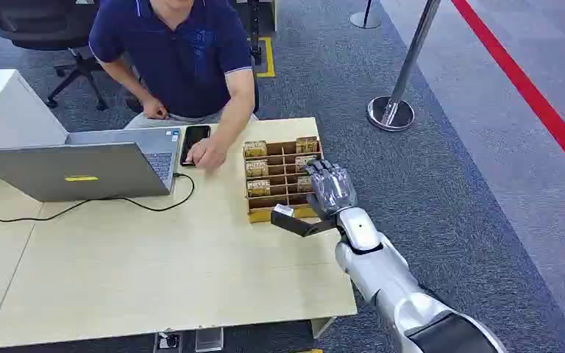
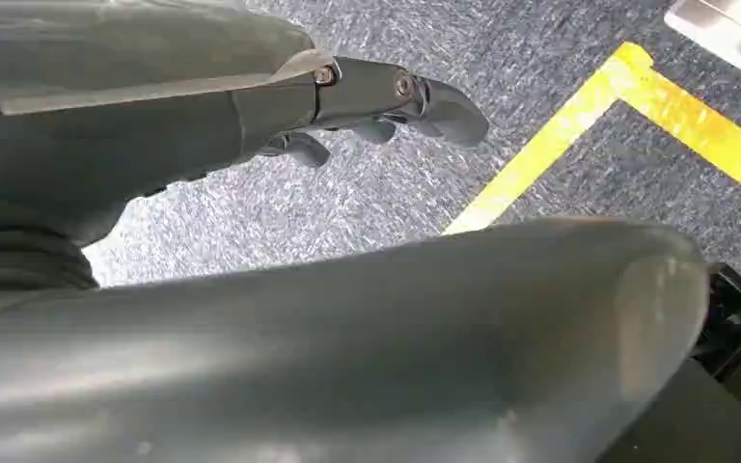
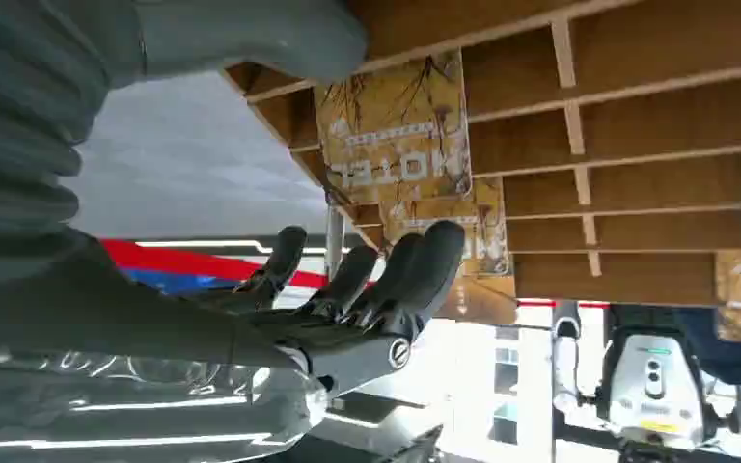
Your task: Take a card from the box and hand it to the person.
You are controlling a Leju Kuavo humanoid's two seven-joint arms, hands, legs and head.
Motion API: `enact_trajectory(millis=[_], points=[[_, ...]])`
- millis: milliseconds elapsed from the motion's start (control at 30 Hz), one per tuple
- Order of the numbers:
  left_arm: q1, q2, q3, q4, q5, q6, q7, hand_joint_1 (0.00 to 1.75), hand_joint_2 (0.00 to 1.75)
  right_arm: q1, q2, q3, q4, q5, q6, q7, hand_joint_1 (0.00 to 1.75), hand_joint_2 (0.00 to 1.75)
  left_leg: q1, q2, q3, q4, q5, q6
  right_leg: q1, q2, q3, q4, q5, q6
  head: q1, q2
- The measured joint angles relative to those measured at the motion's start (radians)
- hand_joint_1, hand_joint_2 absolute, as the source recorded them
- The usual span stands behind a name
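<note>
The right hand (image 1: 329,185) is hovering at the right side of the wooden box (image 1: 282,179) on the table (image 1: 154,257), fingers (image 3: 415,275) spread and holding nothing, reaching toward the cards (image 1: 306,162) that are standing on edge in the slotted compartments. A card (image 3: 396,130) looks thin, light and fairly stiff with a smooth printed face, so it is probably slipping easily under a loose touch; pinching the exposed upper edge between thumb and a finger, on both flat faces, seems the safest hold. The left hand (image 2: 386,101) is hanging over the carpet, fingers loosely curled with nothing in them. The person (image 1: 184,51) is sitting across the table, one hand (image 1: 206,153) resting near the box
</note>
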State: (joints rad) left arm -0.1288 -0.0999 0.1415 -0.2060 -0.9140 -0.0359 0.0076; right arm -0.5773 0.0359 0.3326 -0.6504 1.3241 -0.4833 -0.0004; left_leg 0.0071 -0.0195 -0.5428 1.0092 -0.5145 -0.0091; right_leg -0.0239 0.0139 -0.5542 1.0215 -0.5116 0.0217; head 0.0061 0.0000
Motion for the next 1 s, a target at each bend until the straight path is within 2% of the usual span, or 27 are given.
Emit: enact_trajectory(millis=[267,533,567,700,733,833,900,967,1000], points=[[0.0,0.0,0.002,0.0,-0.005,-0.003,0.002,0.0,0.0,-0.004,0.0,0.0,0.01,0.029,0.015,0.033,0.8,1.75,0.0,0.0,0.0,0.0,0.0,0.0,0.0,0.0,0.0,0.0,0.0,0.0,0.001,0.0],[0.0,0.0,0.004,0.0,-0.007,-0.003,0.001,0.0,0.0,-0.007,0.0,0.0,0.016,0.047,0.03,0.05,0.98,1.75,0.0,0.0,0.0,0.0,0.0,0.0,0.0,0.0,0.0,0.0,0.0,0.0,0.002,0.0],[0.0,0.0,0.004,0.0,-0.008,-0.003,0.001,0.0,0.0,-0.007,0.0,0.0,0.016,0.047,0.03,0.05,0.96,1.75,0.0,0.0,0.0,0.0,0.0,0.0,0.0,0.0,0.0,0.0,0.0,0.0,0.002,0.0],[0.0,0.0,0.004,0.0,-0.022,0.011,-0.026,0.0,0.0,-0.007,-0.001,-0.001,0.016,0.044,0.027,0.043,1.05,1.75,0.0,0.0,0.0,0.0,0.0,0.0,0.0,0.0,0.0,0.0,0.0,0.0,0.001,0.0],[0.0,0.0,0.004,0.0,-0.026,0.016,-0.037,0.0,1.75,-0.006,-0.001,-0.002,0.016,0.044,0.025,0.042,1.13,1.75,0.0,0.0,0.0,0.0,0.0,0.0,0.0,0.0,0.0,0.0,0.0,0.0,0.001,0.0],[0.0,0.0,0.003,0.0,-0.04,0.029,-0.063,0.0,1.75,-0.004,-0.003,-0.006,0.016,0.038,0.011,0.031,1.38,1.75,0.0,0.0,0.0,0.0,0.0,0.0,0.0,0.0,0.0,0.0,0.0,0.0,0.001,0.0],[0.0,0.0,0.002,0.0,-0.044,0.03,-0.067,0.0,1.75,-0.001,-0.003,-0.01,0.014,0.03,0.0,0.022,1.48,1.75,0.0,0.0,0.0,0.0,0.0,0.0,0.0,0.0,0.0,0.0,0.0,0.0,0.001,0.0],[0.0,0.0,0.002,0.0,-0.047,0.034,-0.071,0.0,1.75,0.005,-0.003,-0.017,0.014,0.022,-0.009,0.011,1.47,1.75,0.0,0.0,0.0,0.0,0.0,0.0,0.0,0.0,0.0,0.0,0.0,0.0,0.002,0.0],[0.0,0.0,0.002,0.0,-0.047,0.035,-0.075,0.0,1.75,0.006,-0.003,-0.019,0.013,0.018,-0.013,0.006,1.59,1.75,0.0,0.0,0.0,0.0,0.0,0.0,0.0,0.0,-0.001,0.0,0.0,0.0,0.002,0.0]])
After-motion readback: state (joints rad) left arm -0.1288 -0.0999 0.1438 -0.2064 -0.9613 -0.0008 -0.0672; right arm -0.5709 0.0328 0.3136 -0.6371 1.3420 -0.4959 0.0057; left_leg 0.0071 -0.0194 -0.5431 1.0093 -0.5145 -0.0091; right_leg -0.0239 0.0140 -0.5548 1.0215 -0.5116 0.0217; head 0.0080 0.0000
